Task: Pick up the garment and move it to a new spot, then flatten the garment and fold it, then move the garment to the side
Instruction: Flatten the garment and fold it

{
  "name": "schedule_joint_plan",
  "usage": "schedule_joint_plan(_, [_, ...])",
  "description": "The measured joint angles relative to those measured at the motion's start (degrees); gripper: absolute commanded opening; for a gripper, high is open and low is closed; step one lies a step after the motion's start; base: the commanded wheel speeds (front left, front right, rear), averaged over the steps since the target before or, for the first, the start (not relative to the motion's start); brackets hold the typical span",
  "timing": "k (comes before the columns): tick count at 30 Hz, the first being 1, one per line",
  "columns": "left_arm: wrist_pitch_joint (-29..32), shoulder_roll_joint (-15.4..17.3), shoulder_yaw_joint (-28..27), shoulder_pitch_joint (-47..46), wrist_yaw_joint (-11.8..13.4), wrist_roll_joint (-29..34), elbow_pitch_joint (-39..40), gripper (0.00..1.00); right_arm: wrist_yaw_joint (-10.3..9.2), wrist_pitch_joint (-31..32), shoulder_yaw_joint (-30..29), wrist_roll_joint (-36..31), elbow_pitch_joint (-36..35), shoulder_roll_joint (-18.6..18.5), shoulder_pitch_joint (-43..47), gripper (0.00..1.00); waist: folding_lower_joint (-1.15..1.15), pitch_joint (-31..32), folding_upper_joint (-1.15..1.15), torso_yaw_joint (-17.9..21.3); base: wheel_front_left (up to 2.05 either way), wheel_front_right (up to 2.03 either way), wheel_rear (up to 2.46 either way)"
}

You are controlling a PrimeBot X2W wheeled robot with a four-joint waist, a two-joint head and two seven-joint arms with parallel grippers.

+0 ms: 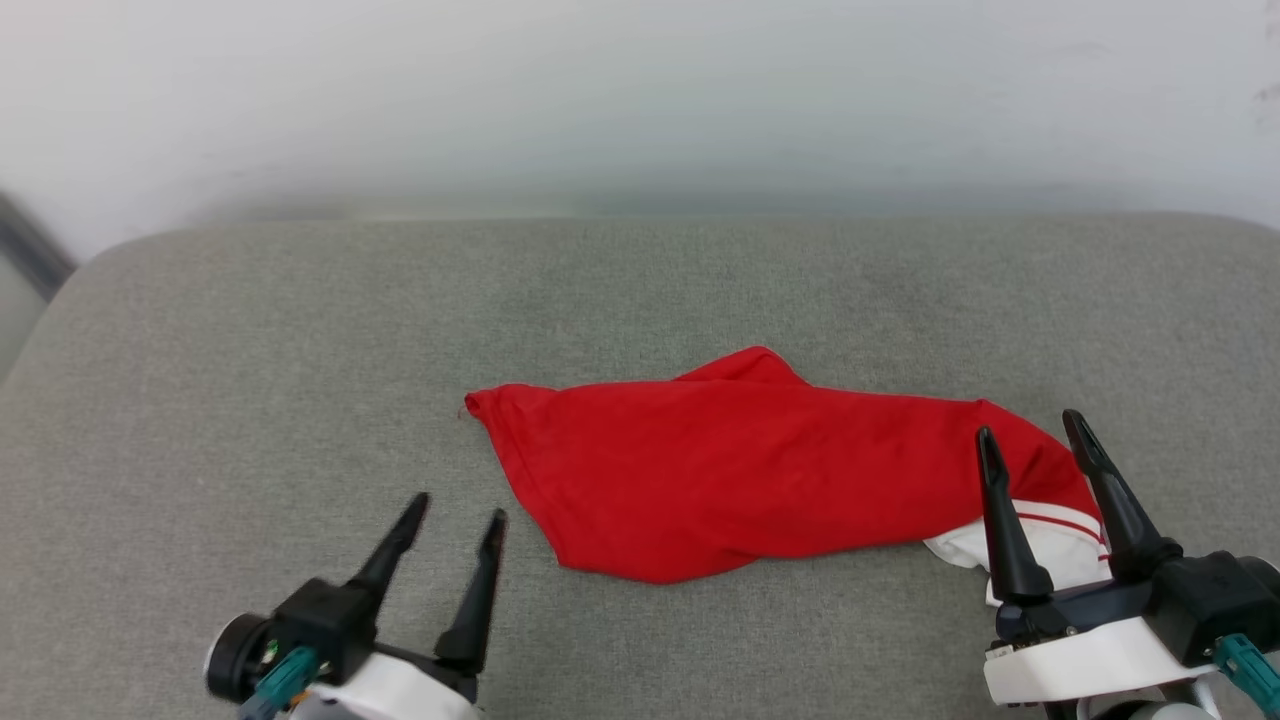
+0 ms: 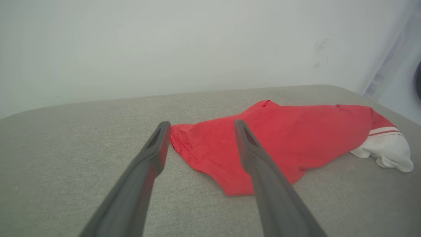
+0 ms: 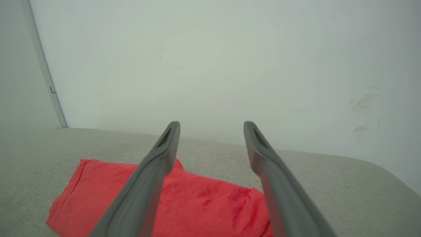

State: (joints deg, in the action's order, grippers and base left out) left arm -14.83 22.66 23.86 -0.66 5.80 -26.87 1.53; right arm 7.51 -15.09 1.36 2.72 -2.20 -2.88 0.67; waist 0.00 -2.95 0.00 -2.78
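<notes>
left gripper (image 1: 458, 506): fingers spread wide, nothing between them, nothing held. It hangs over bare grey cushion (image 1: 250, 350), tips pointing away from the robot and slightly to its right.

garment (image 1: 740, 470): red jersey, lying in a low crumpled heap on the cushion, ahead of the left gripper and off to its right. The nearest part is the hemmed corner (image 1: 472, 403), just ahead-right of the left fingertips and apart from them. In the left wrist view the left gripper (image 2: 202, 122) frames that corner, with the hem stitching showing between the two fingers. The right finger (image 2: 263, 171) crosses the red cloth in the picture, and I can't tell whether they touch. From there the heap runs on to that gripper's right. It ends in a white panel (image 2: 388, 148) with striped trim (image 2: 383, 131), well apart from the fingers.

right gripper (image 1: 1028, 424): also spread fully, and empty. It sits over the garment's right end. Red cloth shows between and beyond the fingertips, and the white panel lies down by the finger bases. The head view doesn't show whether it is touching the cloth or above it. In the right wrist view the right gripper (image 3: 212, 123) has its tips against the pale wall (image 3: 230, 65) in the picture. There the garment (image 3: 197, 200) lies below the fingers, mostly to that gripper's left, with its left finger crossing over the cloth. To its right is bare cushion.
</notes>
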Motion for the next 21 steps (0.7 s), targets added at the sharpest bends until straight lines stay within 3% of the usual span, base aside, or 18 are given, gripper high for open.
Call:
schedule_joint_plan(4, [7.39,1.98,3.09,-4.08,-3.12,0.45,-0.03,1.00,0.00,-0.01,0.03,-0.77,-0.76,-0.01,-0.24,1.00,0.00,-1.98,0.00,0.59,0.00,0.00,0.00])
schedule_joint_plan(10, [25.83,3.39,5.91,-13.13,-5.91,-2.81,1.34,1.00,0.00,0.00,-0.20,-1.80,-1.16,-0.01,-0.64,1.00,0.00,-6.35,0.00,1.34,0.00,0.00,0.00])
schedule_joint_plan(15, [40.32,4.50,7.92,-20.30,-6.79,-4.56,2.40,1.00,0.00,-0.01,0.31,-2.86,-1.74,-0.01,-2.05,1.00,0.00,-9.96,0.00,2.07,0.00,0.00,0.00])
schedule_joint_plan(21, [50.87,4.20,10.95,-25.35,-8.39,-7.00,-0.19,1.00,0.00,-0.01,0.32,-3.16,-2.26,-0.01,-3.13,1.00,0.01,-13.99,0.00,3.02,0.00,0.00,0.00])
